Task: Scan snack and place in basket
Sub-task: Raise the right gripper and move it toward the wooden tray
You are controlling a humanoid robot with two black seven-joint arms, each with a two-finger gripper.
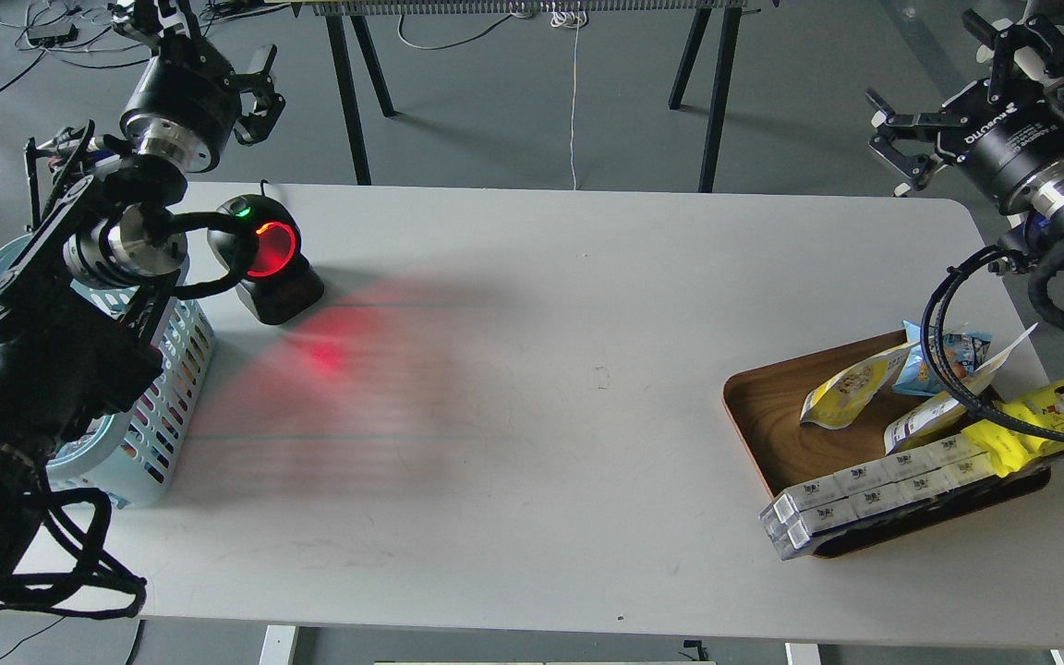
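Note:
The snack (841,392), a small yellow pouch with a round picture, lies tilted in the brown wooden tray (772,416) at the right. A similar white-and-yellow pouch (920,425) lies beside it, partly behind a black cable. The light blue slotted basket (167,397) stands at the table's left edge, largely covered by my left arm. A black scanner (269,263) with a glowing red ring stands just right of the basket and throws red light on the table. My left gripper (218,55) is open and empty past the table's back edge, behind the scanner. My right gripper (948,92) is open and empty, beyond the table's back right corner.
The tray also holds a small blue bag (952,356), a bright yellow wrapper with a cartoon face (1063,406) and a row of white boxes (864,494) overhanging its front rim. Black table legs (352,92) stand behind the white table (541,388).

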